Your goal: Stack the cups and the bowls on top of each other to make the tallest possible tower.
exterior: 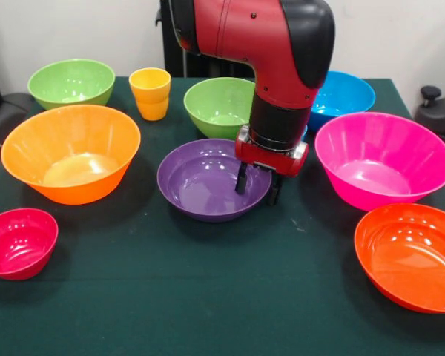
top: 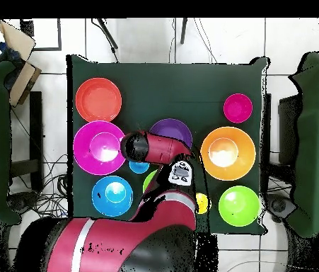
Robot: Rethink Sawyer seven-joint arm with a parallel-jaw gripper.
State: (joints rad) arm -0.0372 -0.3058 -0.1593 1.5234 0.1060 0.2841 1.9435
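My gripper (exterior: 257,185) hangs over the right rim of the purple bowl (exterior: 204,178), one finger inside the bowl and one just outside it, jaws open. The yellow-orange cup (exterior: 150,93) stands at the back between the two green bowls (exterior: 71,81) (exterior: 219,107). The large orange bowl (exterior: 70,152), small crimson bowl (exterior: 18,241), pink bowl (exterior: 382,159), red-orange bowl (exterior: 411,256) and blue bowl (exterior: 348,95) stand apart on the table. The light blue cup (top: 139,167) shows in the overhead view, beside the arm, and as a sliver behind the gripper in the front view. No bowl is nested in another.
The dark green table (exterior: 208,297) carries everything. The arm (top: 155,149) covers part of the purple bowl (top: 170,131) and one green bowl (top: 150,180) from above. Chairs and cables stand around the table.
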